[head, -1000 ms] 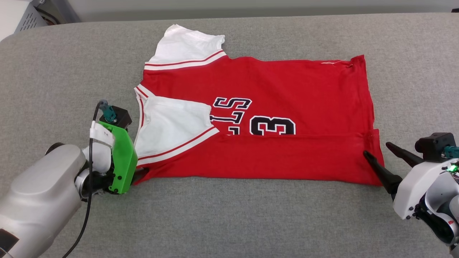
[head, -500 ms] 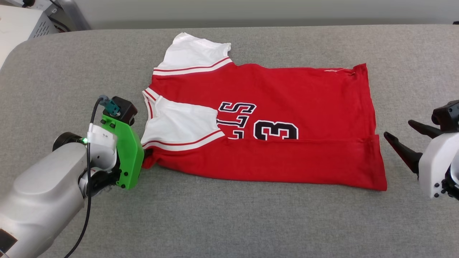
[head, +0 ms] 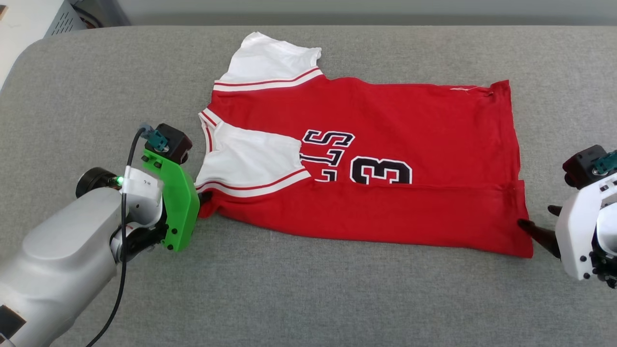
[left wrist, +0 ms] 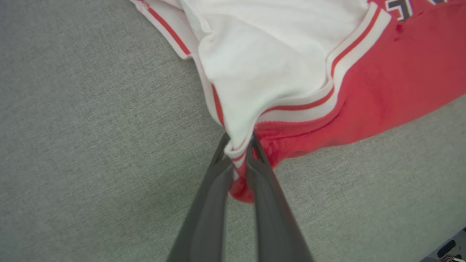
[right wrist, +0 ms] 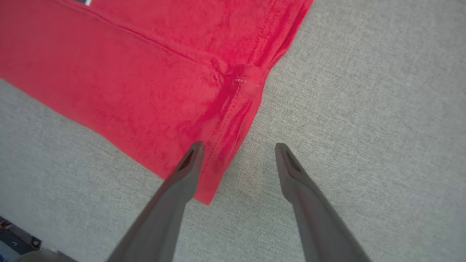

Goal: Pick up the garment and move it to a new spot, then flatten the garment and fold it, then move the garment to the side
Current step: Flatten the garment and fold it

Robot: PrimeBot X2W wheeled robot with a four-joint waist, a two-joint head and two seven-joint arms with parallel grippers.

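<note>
Lying flat across the grey fabric surface (head: 308, 299), the garment (head: 385, 120) has its near edge folded up onto itself. My left gripper (left wrist: 238, 145) is clamped on its near left corner; my right gripper (right wrist: 239, 145) gapes wide, one finger over the near right corner.

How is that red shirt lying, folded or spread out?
Partly folded: the red jersey T-shirt with white sleeves has its near edge turned over, cutting off the black number 3.

Grey fabric surface (head: 308, 299), with a white vented box (head: 29, 21) beyond its far-left corner.
</note>
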